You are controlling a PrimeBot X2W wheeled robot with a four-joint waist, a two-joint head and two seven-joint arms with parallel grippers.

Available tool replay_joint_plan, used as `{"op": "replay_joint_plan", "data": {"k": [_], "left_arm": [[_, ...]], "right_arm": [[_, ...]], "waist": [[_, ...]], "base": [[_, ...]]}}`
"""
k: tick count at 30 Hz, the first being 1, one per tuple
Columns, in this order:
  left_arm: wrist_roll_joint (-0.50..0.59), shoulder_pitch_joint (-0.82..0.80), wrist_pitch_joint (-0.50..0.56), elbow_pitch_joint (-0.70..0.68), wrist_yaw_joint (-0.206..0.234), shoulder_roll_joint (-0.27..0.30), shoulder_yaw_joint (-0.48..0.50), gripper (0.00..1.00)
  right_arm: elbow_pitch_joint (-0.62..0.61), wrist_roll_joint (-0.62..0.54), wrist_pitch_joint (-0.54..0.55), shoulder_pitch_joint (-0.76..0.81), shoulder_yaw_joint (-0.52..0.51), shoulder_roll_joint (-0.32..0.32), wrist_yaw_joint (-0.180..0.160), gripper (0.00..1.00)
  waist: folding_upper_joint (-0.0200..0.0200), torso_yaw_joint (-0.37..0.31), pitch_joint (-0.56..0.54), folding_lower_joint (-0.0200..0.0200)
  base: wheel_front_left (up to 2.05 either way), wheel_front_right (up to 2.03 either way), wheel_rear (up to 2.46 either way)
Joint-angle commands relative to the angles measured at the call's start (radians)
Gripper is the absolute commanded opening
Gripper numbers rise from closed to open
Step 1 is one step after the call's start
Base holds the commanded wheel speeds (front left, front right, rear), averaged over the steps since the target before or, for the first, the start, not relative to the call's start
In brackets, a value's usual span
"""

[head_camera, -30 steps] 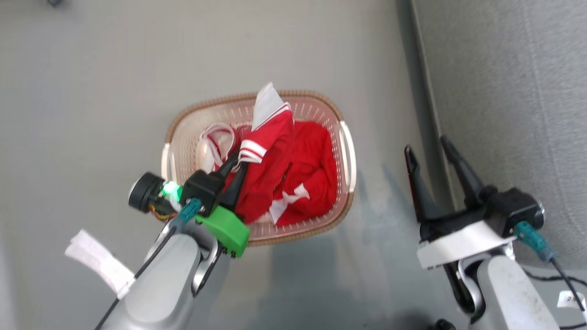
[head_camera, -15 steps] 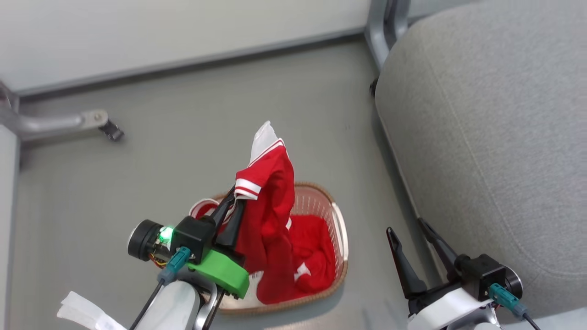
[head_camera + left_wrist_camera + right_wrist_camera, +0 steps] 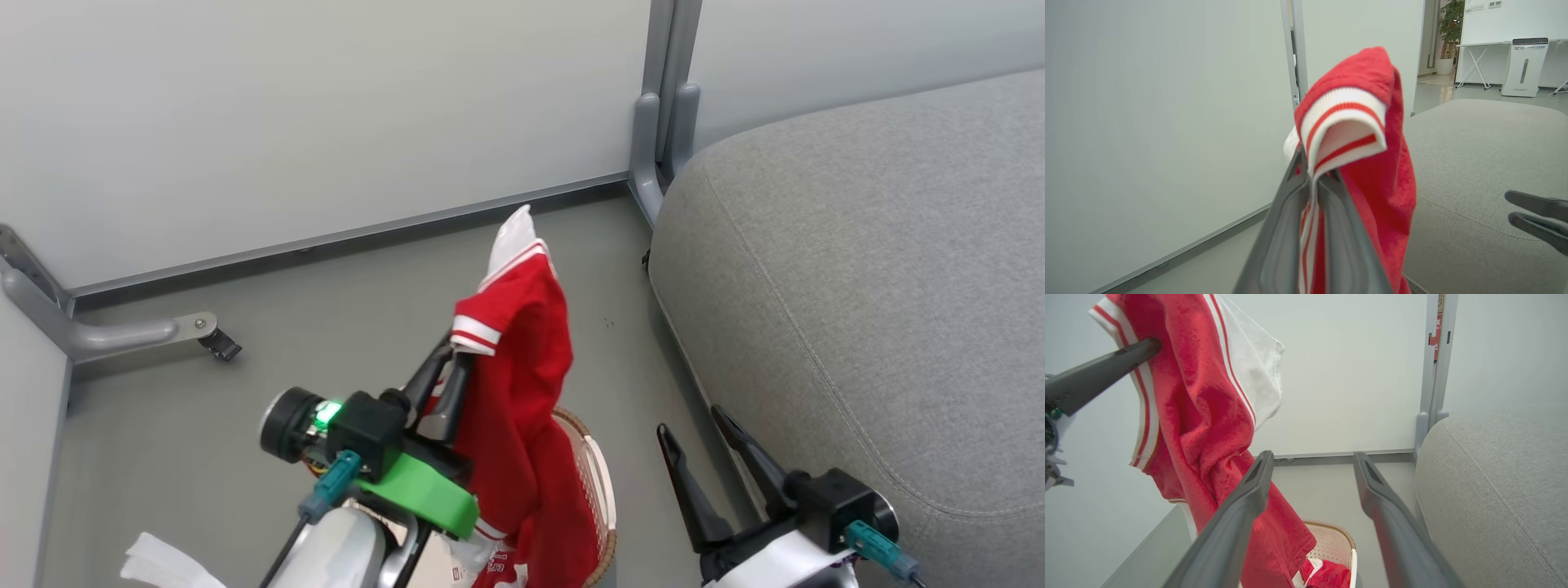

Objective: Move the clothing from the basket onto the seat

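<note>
- The left pincer [image 3: 447,361] is pressed together on the white-and-red striped trim of a red sports garment [image 3: 522,392], with the band pinched between its two dark fingers.
- The garment hangs from that grip, lifted above the laundry basket [image 3: 602,482]. Its white panel stands up past the fingertips and its red folds drape down over the basket's near side. Whether the lowest end has cleared the basket cannot be told.
- In the right wrist view, more red-and-white clothing [image 3: 1327,575] lies inside the basket.
- The basket stands on the grey floor [image 3: 326,327], near the left edge of the grey seat [image 3: 857,286].
- The right pincer [image 3: 692,423] is spread and holds nothing. Its fingers point up just beside the seat's left edge, to the right of the hanging garment and apart from it.
- The garment is apart from the seat, and floor shows between them.
- A pale wall panel [image 3: 326,122] and a grey metal post [image 3: 661,122] stand behind.
</note>
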Motion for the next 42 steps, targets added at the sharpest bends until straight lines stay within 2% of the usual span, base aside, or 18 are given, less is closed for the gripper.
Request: {"op": "replay_joint_plan", "data": {"k": [1,11,22,23,25,33,34,36,37,38,42], "left_arm": [[-0.009,0.006,-0.001,-0.004,-0.007,-0.003,-0.012,0.00],[-0.141,-0.061,0.032,-0.059,-0.016,-0.036,-0.155,0.00],[-0.215,-0.079,0.111,-0.171,-0.017,-0.038,-0.282,0.00],[-0.223,-0.077,0.119,-0.177,-0.017,-0.034,-0.289,0.00],[-0.232,-0.071,0.127,-0.180,-0.017,-0.027,-0.297,0.00],[-0.232,-0.054,0.131,-0.148,0.001,-0.004,-0.292,0.00],[-0.234,-0.053,0.131,-0.143,0.003,-0.003,-0.291,0.04],[-0.235,-0.054,0.130,-0.136,0.006,0.000,-0.288,0.28],[-0.236,-0.054,0.130,-0.134,0.010,0.000,-0.286,0.44],[-0.237,-0.055,0.128,-0.131,0.013,0.000,-0.283,1.00],[-0.237,-0.060,0.121,-0.125,0.024,0.000,-0.278,1.00]], "right_arm": [[-0.001,0.011,0.000,-0.014,0.022,-0.004,0.000,1.00],[0.069,0.060,0.000,-0.070,0.171,-0.004,0.000,1.00],[0.147,0.051,0.000,-0.083,0.181,-0.004,0.000,1.00],[0.146,0.048,0.000,-0.082,0.180,-0.004,0.000,0.83],[0.141,0.045,0.000,-0.078,0.188,-0.003,0.000,0.00],[0.137,0.045,0.000,-0.074,0.204,-0.003,0.000,0.00],[0.136,0.044,0.000,-0.073,0.204,-0.004,0.000,0.00],[0.135,0.042,0.000,-0.071,0.203,-0.003,0.000,0.00],[0.134,0.041,0.000,-0.070,0.202,-0.003,0.000,0.00],[0.134,0.041,0.000,-0.068,0.200,-0.004,0.000,0.00],[0.135,0.037,0.000,-0.064,0.197,-0.003,0.000,0.00]], "waist": [[0.0000,0.004,0.000,0.0001],[0.0000,0.040,-0.010,0.0001],[0.0000,0.061,-0.024,0.0001],[0.0000,0.063,-0.025,0.0001],[0.0000,0.067,-0.026,0.0001],[0.0000,0.070,-0.022,0.0001],[0.0000,0.070,-0.021,0.0001],[0.0000,0.071,-0.020,0.0001],[0.0000,0.071,-0.019,0.0001],[0.0000,0.072,-0.018,0.0001],[0.0000,0.072,-0.014,0.0001]], "base": [[0.00,0.00,0.00],[0.00,0.00,0.00],[0.00,0.00,0.00],[0.00,0.00,0.00],[0.00,0.00,0.00],[0.00,0.00,0.00],[0.00,0.00,0.00],[0.00,0.00,0.00],[0.00,0.00,0.00],[0.00,0.00,0.00],[0.00,0.00,0.00]]}}
